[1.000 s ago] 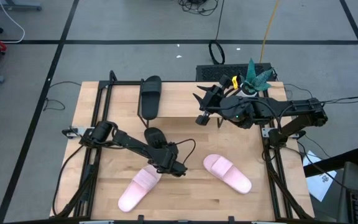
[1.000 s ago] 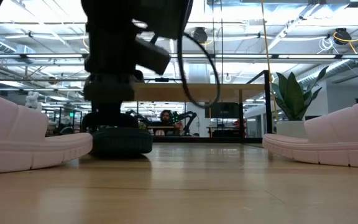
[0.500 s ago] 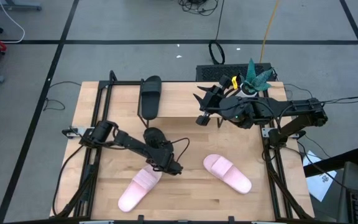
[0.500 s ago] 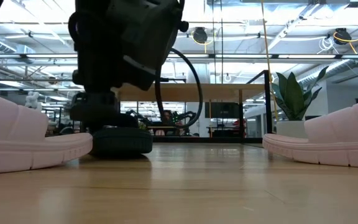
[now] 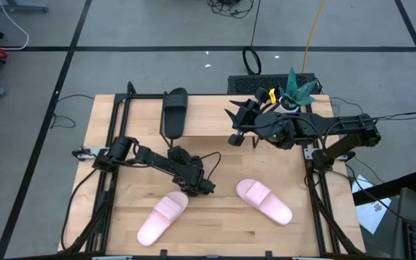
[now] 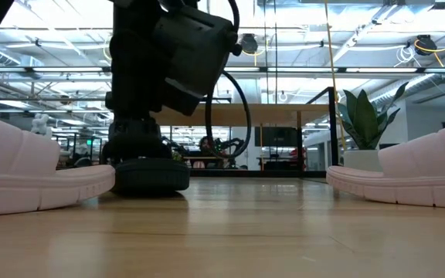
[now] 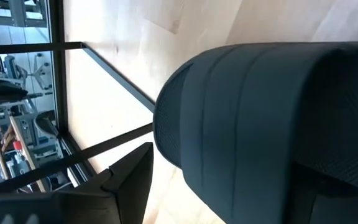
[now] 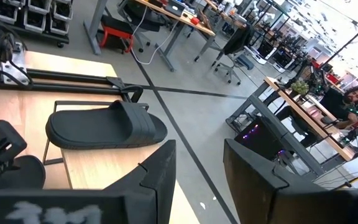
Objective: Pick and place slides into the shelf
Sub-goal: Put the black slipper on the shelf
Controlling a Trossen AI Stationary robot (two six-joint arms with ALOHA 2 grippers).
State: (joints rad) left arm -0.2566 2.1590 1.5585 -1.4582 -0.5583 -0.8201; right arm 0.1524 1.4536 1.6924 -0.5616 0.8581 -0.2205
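Note:
A black slide [image 5: 180, 156] [image 6: 151, 176] lies sole-down on the table, just in front of the shelf [image 5: 208, 123]. My left gripper [image 5: 193, 175] is low over it and open. Its one visible finger [image 7: 132, 180] stands beside the slide's strap [image 7: 260, 124], and the strap hides the other finger. A second black slide [image 5: 175, 112] [image 8: 107, 127] rests on the shelf's left end. Two pink slides [image 5: 162, 218] [image 5: 264, 201] lie near the table's front. My right gripper [image 5: 231, 126] [image 8: 201, 174] hangs open above the shelf with nothing between its fingers.
A potted plant [image 5: 298, 90] stands at the shelf's far right end. Thin black shelf legs [image 7: 114, 78] stand close behind the black slide on the table. In the low view the pink slides [image 6: 37, 177] [image 6: 408, 174] flank the black slide on the table.
My left gripper has drawn away from the left pink slide toward the black slide on the table, sinking a little and tipping as it went. All the slides have stayed where they were.

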